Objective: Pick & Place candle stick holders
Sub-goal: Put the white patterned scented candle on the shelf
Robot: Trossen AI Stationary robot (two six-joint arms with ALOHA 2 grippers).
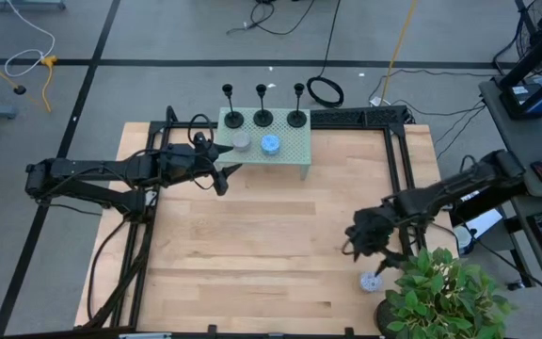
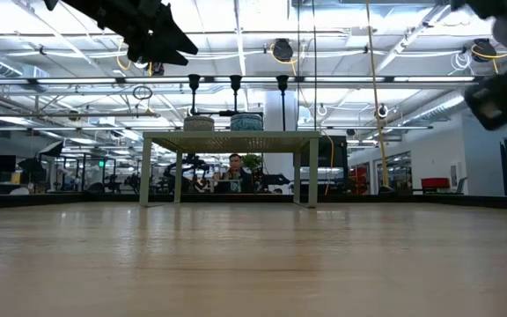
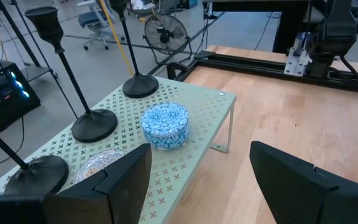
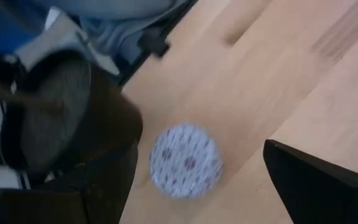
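Three candle stick holders (image 1: pixel 263 117) stand on one shelf (image 1: pixel 294 151) behind two pucks (image 1: pixel 270 144).

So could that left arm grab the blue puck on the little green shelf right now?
Probably yes. The left pincer is open and hovers just off the green shelf, facing the blue puck. Nothing stands between them; the candle stick holders stand behind the puck.

holders (image 1: pixel 263 117) behind pucks (image 1: pixel 256 143) on shelf (image 1: pixel 294 149)

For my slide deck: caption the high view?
Three candle stick holders line a green shelf; left hand open beside it, right hand near a plant.
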